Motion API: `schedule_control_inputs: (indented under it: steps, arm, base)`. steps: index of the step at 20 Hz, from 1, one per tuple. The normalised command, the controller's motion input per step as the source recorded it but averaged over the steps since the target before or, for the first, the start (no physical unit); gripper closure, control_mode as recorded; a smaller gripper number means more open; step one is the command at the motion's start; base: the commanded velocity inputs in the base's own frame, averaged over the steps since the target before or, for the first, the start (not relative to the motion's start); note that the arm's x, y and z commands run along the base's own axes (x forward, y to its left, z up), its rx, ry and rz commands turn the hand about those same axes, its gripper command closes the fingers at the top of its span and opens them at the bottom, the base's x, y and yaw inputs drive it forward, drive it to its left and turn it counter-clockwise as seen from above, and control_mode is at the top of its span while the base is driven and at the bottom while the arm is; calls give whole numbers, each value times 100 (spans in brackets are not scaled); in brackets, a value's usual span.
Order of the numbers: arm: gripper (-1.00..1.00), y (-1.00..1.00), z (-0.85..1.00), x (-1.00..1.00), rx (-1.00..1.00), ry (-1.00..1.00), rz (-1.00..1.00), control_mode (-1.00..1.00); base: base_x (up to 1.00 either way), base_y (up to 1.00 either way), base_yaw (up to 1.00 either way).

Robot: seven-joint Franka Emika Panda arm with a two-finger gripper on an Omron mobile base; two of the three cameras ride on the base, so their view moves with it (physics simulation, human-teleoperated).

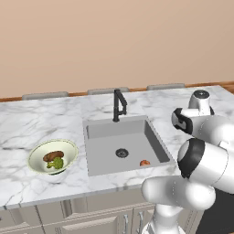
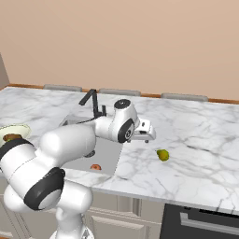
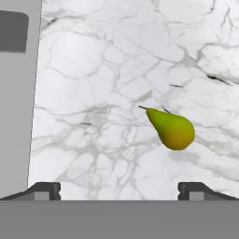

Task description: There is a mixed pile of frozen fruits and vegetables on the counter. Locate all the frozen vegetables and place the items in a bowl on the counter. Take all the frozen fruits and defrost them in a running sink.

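A yellow-green pear (image 3: 172, 129), one of the frozen fruits, lies alone on the white marble counter (image 3: 93, 70) to the right of the sink (image 2: 105, 154). My gripper (image 2: 147, 138) hovers open above the counter between the sink's edge and the pear (image 2: 162, 155), with nothing between its fingertips (image 3: 44, 190). The pear sits ahead of the gripper (image 3: 119, 191), toward the right finger. A red apple (image 1: 145, 162) rests on the sink (image 1: 105, 155) floor near the front right corner. The bowl (image 1: 36, 153) holds the frozen vegetables: a broccoli floret (image 1: 55, 163) and a brown lump (image 1: 53, 156).
A black faucet (image 1: 119, 105) stands behind the basin, and a round drain (image 1: 121, 152) sits mid-floor. My own arm (image 1: 205, 160) blocks the counter to the right in the left base view. A dark appliance front (image 2: 200, 224) is below the counter's right end.
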Motion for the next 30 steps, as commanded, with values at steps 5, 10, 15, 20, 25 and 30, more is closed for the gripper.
schedule_control_inputs:
  steps: [5,10,15,20,25,30]
  arm:
    - [-100,-43,5,5,2,5,1,-100]
    - [-100,-49,7,-3,4,1,1,-100]
    - [-100,-34,-13,0,0,8,0,-100]
    - [-100,-21,-14,1,3,4,4,-100]
    - [-100,-7,-5,0,9,0,12,-100]
    - [-100,-13,-8,3,2,0,13,-100]
  base:
    - [0,0,0]
    - [0,0,0]
    - [0,0,0]
    - [0,0,0]
    - [0,0,0]
    - [0,0,0]
